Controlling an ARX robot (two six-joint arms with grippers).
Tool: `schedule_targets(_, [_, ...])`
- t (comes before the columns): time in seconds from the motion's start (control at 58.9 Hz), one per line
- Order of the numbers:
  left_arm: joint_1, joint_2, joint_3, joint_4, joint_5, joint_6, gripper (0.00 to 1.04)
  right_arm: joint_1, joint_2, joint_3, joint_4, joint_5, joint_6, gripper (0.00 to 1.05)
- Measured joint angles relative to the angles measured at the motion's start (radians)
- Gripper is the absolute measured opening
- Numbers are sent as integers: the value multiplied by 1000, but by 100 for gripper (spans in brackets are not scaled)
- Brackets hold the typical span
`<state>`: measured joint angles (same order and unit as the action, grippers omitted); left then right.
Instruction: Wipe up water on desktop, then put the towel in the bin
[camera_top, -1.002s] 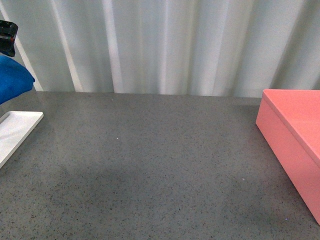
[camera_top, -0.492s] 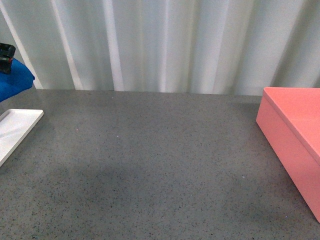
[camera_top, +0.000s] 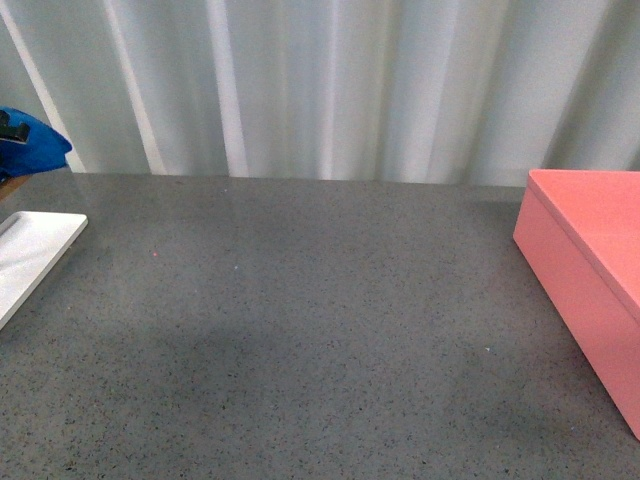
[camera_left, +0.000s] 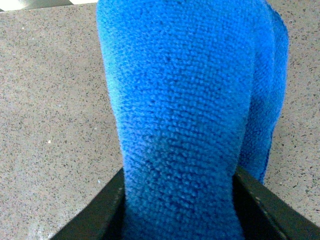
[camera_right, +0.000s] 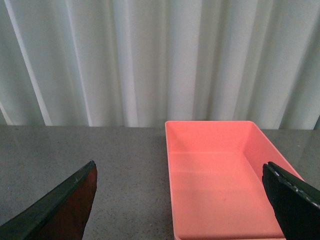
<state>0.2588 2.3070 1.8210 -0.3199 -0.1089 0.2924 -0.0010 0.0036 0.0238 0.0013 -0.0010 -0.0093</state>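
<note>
R end effector (camera_right: 180, 205): matte black angular fingers (camera_right: 60, 207).

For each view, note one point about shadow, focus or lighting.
Front view: a broad soft shadow darkens the near desktop. Left wrist view: the blue towel dominates the frame, its loops sharp. Right wrist view: the right claw's fingers are dark and soft-edged; the pink bin is evenly lit.

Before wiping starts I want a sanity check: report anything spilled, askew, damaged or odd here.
Only some spilled water stands out. The towel hangs bunched in the left gripper, the bin sits upright and empty, the white tray lies flat. A wet, shiny patch shows on the desktop near the towel; also a faint darker patch near the front, possibly shadow.
</note>
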Motion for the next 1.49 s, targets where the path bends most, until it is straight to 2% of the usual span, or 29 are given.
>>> schedule_targets(0.102, [-3, -13, -5, -1, 3, 8, 31, 0, 0, 0, 0, 0, 0, 98])
schedule_targets(0.255, [-9, -38, -5, -6, 6, 21, 13, 0, 0, 0, 0, 0, 0, 98])
schedule_targets(0.323, [-15, -45, -5, -11, 14, 23, 9, 0, 0, 0, 0, 0, 0, 98])
schedule_targets(0.628, [-35, -95, 5, -28, 66, 23, 8, 0, 0, 0, 0, 0, 0, 98])
schedule_targets(0.815, [-63, -228, -18, -1, 150, 10, 8, 0, 0, 0, 0, 0, 0, 98])
schedule_targets(0.934, [-104, -363, -105, 27, 255, -22, 8, 0, 0, 0, 0, 0, 0, 98])
schedule_targets(1.053, [-171, -509, -236, 68, 373, -52, 8, 0, 0, 0, 0, 0, 0, 98])
schedule_targets(1.205, [-303, -671, -424, 146, 509, -121, 8, 0, 0, 0, 0, 0, 0, 98])
schedule_targets(1.494, [-517, -748, -677, 340, 610, -161, 8, 0, 0, 0, 0, 0, 0, 98])
